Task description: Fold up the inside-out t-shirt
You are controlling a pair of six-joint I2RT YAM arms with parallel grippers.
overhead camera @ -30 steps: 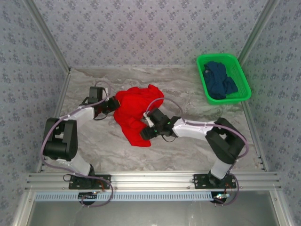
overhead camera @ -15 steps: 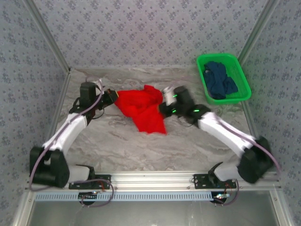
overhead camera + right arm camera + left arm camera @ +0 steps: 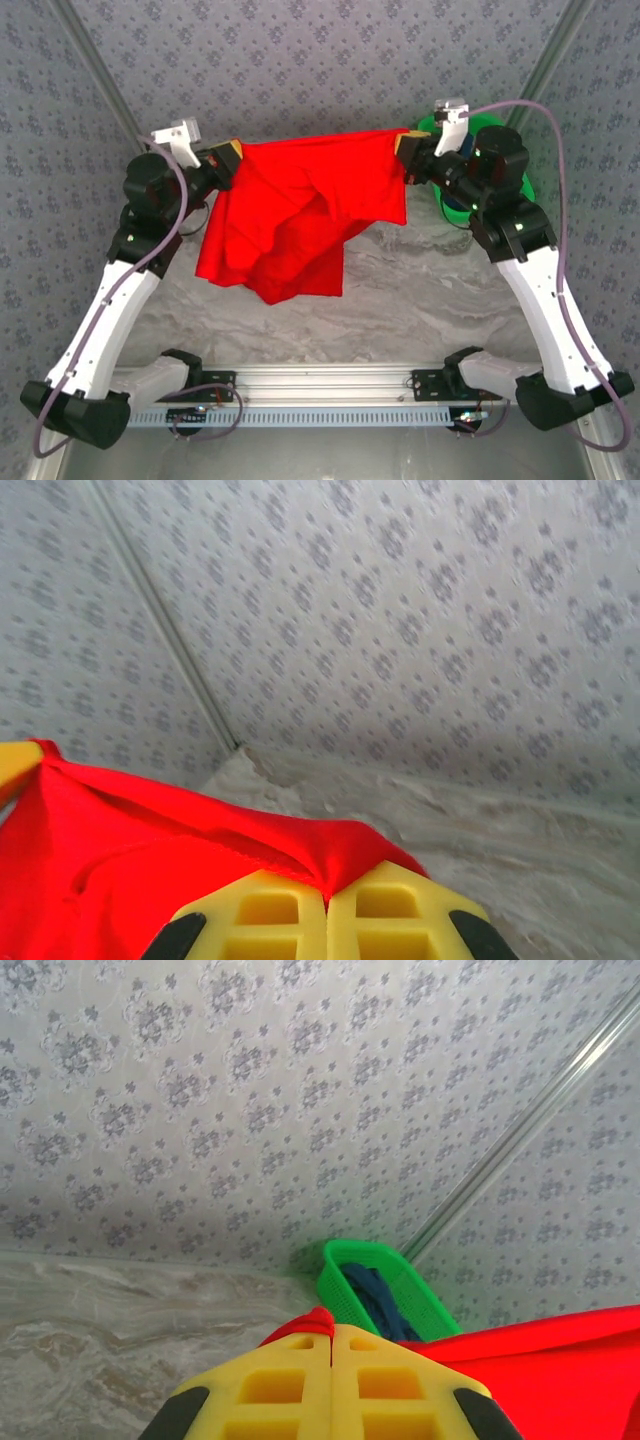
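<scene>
Your shirt point(image 3: 300, 215) hangs in the air above the counter point(image 3: 440, 290), stretched between the two raised arms, with its top edge pulled into a nearly straight line from left to right. Below that line the red cloth falls in loose, uneven folds, wider on the left and coming to a low point near the middle. From above you cannot tell whether that lowest fold touches the counter. The left claw point(image 3: 228, 160) is clamped on the shirt's upper left corner. From its wrist camera you see it closed tight, with a small tuft of red poking out at its tip and the rest of the cloth running off to the right. The right claw point(image 3: 405, 148) is clamped on the upper right corner. Its wrist camera shows it closed with red cloth pinched at the tip, and the cloth spreads away to the left. At the far right of the counter, against the patterned wall point(image 3: 320, 60), sits a green basket point(image 3: 333, 1290) with a navy garment point(image 3: 375, 1295) in it. Seen from above, the basket is partly hidden behind the right arm.
</scene>
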